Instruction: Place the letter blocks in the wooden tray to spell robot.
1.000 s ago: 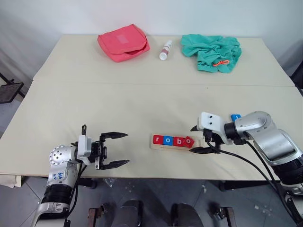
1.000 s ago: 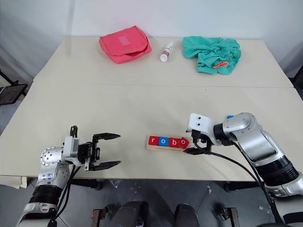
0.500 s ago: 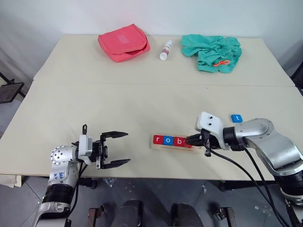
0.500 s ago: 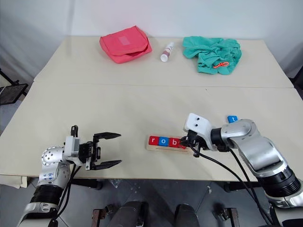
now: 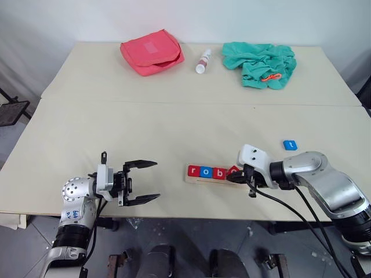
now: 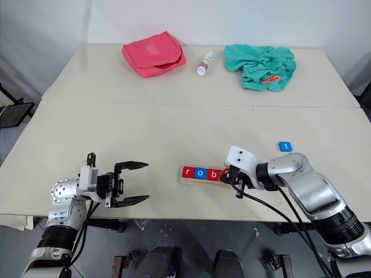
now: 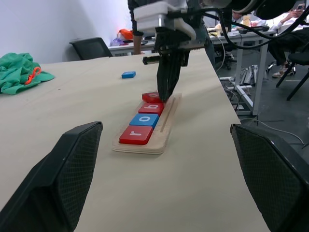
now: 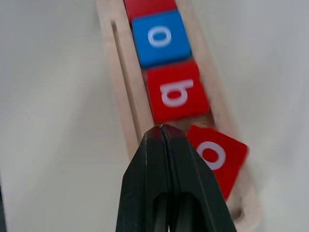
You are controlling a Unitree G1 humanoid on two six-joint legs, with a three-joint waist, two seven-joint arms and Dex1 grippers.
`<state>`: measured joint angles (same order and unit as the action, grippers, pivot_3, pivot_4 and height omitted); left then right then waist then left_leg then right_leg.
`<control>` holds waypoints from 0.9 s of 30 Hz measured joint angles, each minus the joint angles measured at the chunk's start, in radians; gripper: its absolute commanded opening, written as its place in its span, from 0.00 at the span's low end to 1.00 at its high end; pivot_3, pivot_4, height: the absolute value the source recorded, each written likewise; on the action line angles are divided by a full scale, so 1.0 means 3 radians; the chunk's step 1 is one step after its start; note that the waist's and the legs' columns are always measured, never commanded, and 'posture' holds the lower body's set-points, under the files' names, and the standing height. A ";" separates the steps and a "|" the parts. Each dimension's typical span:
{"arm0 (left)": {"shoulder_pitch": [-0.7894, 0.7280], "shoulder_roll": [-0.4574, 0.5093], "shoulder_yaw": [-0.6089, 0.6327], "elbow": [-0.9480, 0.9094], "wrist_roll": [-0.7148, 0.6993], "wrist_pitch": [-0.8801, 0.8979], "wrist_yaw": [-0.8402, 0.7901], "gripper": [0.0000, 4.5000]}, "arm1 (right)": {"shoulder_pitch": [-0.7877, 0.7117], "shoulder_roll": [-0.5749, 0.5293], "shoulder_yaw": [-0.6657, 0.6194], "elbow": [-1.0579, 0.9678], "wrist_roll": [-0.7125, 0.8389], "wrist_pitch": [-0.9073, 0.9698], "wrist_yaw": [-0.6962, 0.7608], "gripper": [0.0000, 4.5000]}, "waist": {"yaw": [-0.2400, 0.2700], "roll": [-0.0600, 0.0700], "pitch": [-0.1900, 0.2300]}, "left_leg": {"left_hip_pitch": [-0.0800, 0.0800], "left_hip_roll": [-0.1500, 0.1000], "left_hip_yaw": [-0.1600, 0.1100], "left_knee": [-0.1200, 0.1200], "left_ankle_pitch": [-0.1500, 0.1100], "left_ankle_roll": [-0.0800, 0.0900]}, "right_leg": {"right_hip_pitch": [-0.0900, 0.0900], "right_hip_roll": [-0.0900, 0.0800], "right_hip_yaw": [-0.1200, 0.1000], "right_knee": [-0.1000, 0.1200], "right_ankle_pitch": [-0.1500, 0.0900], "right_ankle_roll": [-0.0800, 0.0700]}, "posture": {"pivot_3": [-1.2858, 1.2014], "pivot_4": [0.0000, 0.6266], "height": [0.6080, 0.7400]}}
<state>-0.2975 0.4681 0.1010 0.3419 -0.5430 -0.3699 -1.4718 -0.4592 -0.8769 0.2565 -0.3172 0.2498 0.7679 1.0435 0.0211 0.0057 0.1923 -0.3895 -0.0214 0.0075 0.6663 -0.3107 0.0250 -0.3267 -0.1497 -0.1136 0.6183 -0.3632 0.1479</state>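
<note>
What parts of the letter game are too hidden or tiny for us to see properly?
- Second red o block: in the head views the right gripper covers most of it.
- Wooden tray: its right end is behind that gripper in the head views.
- Lone blue block: its letter is too small to read in the left wrist view.
- Red r block: cut off by the right wrist view's edge.

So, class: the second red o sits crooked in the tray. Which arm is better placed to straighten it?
Right. The right gripper, shut, is at the crooked red o in the wooden tray; the left gripper hangs open away from it.
</note>
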 measured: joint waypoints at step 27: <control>-0.0031 -0.0047 -0.0002 0.0011 0.0041 -0.0011 0.0021 1.00 | -0.0257 0.0052 -0.0197 0.0822 -0.0303 -0.0630 -0.0040 0.00 | -0.0006 -0.0001 0.0000 | 0.0000 0.0001 0.0001 -0.0001 0.0000 0.0000 | -0.0001 0.0000 -0.0001 0.0000 0.0000 0.0000 | 0.52 0.24 1.00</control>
<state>-0.3067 0.4538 0.1005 0.3453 -0.5307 -0.3733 -1.4654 -0.5364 -0.8613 0.1975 -0.0705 0.1588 0.5788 1.0315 0.0193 0.0055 0.1924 -0.3895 -0.0211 0.0079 0.6658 -0.3107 0.0250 -0.3271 -0.1497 -0.1140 0.6183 -0.3632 0.1479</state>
